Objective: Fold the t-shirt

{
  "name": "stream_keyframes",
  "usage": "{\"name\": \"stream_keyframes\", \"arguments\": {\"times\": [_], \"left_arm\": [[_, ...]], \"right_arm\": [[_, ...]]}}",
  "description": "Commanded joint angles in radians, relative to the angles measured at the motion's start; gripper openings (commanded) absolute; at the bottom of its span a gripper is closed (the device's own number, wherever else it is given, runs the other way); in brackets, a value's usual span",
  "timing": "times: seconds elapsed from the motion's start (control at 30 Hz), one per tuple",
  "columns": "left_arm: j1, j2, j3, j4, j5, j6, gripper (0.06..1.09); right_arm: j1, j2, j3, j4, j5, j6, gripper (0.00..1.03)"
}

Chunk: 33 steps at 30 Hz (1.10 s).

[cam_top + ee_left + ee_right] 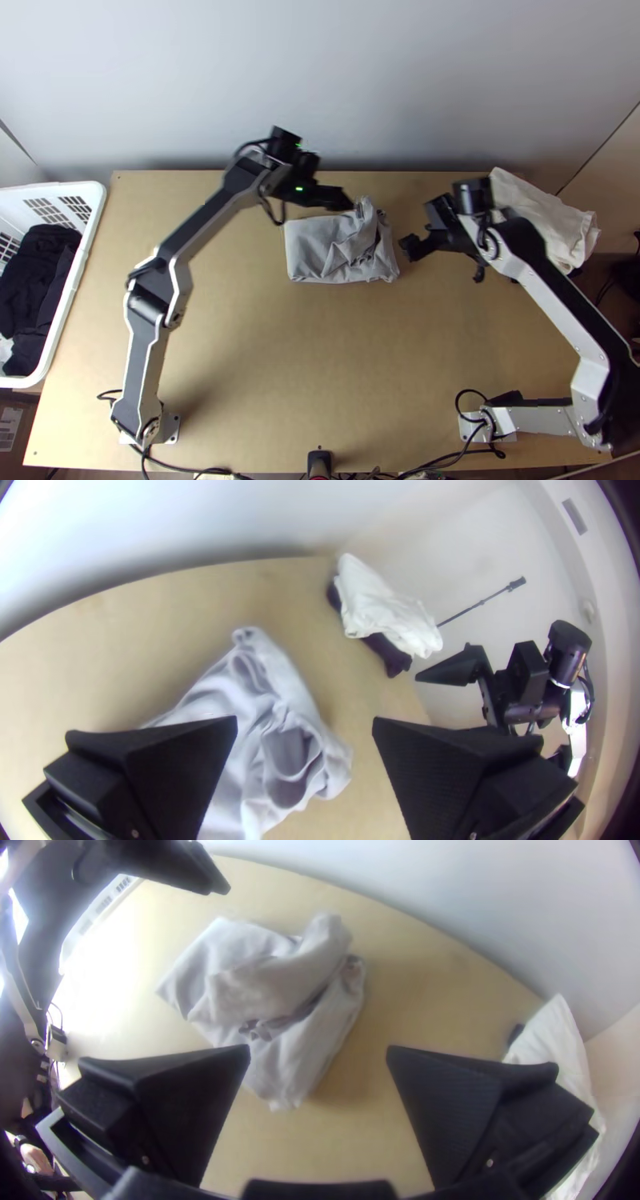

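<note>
The jaws of the left gripper (305, 721) are standing wide apart and gripping nothing; those of the right gripper (319, 1049) are likewise gaping, with nothing between them. The work seems to be sitting in the late folding stage, with a loose flap spoiling the packet. The next move is probably calling for a light pinch on that flap, then laying it flat without dragging the layers beneath. The grey t-shirt (308, 248) is lying just beside both sets of jaws: the left ones are hovering by its far edge, near the raised, crumpled part, and the right ones are waiting off its right end. It is resting on the wooden surface (320, 360), its left part lying fairly flat, its right part bunching. Farther right, a white cloth (544, 216) is lying in a heap.
</note>
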Motion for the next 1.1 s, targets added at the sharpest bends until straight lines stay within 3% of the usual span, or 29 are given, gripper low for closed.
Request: {"name": "stream_keyframes", "arguments": {"times": [0.0,0.1,0.23,0.5,1.07], "left_arm": [[0.142,-0.151,-0.141,-0.24,0.004,0.131,1.05],[0.196,-0.26,-0.358,-0.183,0.001,0.191,1.04],[0.196,-0.323,-0.497,-0.061,-0.04,0.21,1.04],[0.104,-0.37,-0.647,0.12,-0.211,0.219,1.04],[0.006,-0.209,-0.556,0.156,-0.278,0.25,1.04]], "right_arm": [[0.139,0.167,0.129,0.051,0.0,-0.013,0.95],[0.244,0.361,0.302,0.067,0.0,-0.004,0.95],[0.279,0.473,0.368,0.084,0.0,0.004,0.95],[0.282,0.549,0.342,0.1,-0.002,0.027,0.95],[0.086,0.162,-0.173,0.159,-0.002,0.039,0.95]]}}
